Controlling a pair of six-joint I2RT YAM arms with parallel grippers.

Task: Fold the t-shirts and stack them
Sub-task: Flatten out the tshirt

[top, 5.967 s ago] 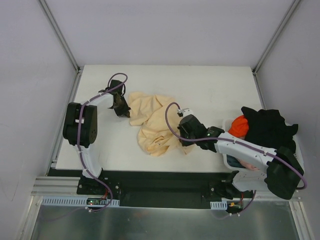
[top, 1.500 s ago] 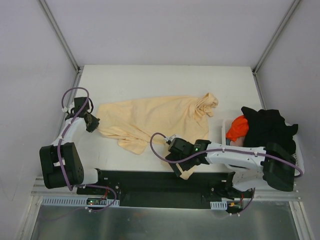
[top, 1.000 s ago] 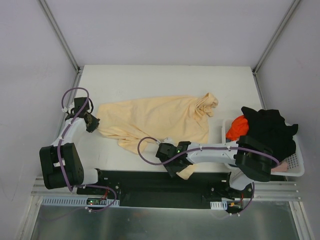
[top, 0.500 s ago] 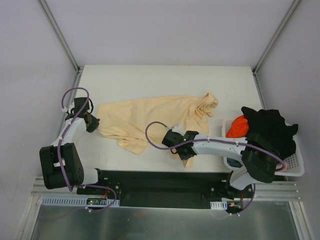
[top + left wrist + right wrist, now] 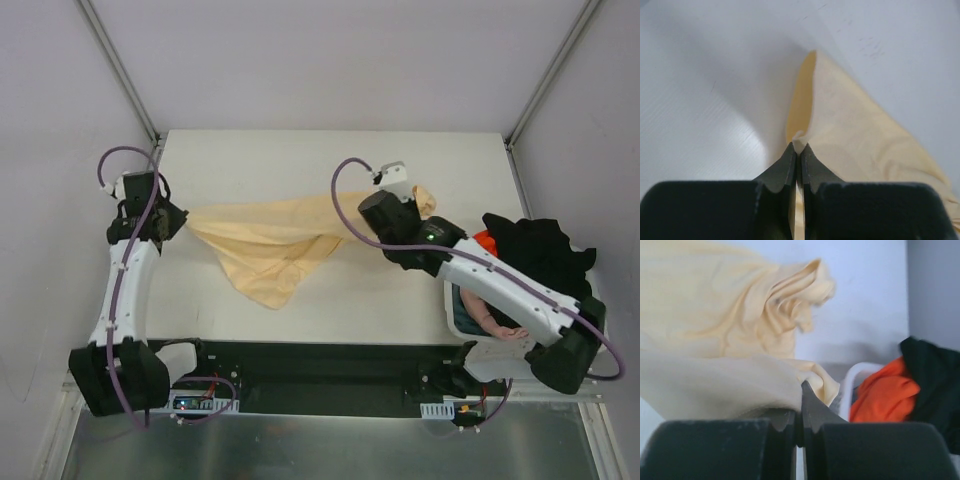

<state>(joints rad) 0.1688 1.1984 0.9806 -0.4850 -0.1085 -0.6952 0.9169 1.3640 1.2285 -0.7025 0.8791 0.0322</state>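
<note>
The left end effector (image 5: 798,147) is pinched closed on an edge of the peach shirt (image 5: 265,245). The cloth runs from its fingertips across to the right end effector (image 5: 801,389), also clamped tight on the fabric. Between the two the shirt is pulled out, its slack drooping over the desk (image 5: 300,160). Just right of the right end effector, a basket (image 5: 854,375) holds an orange shirt (image 5: 882,392) and a black shirt (image 5: 935,385).

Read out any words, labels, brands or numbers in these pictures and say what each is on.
None readable.
The peach-yellow t-shirt, black t-shirt and orange t-shirt are plain; the table bears only faint scuffs, not writing.
Any marking on the arm bases is too small to read.
</note>
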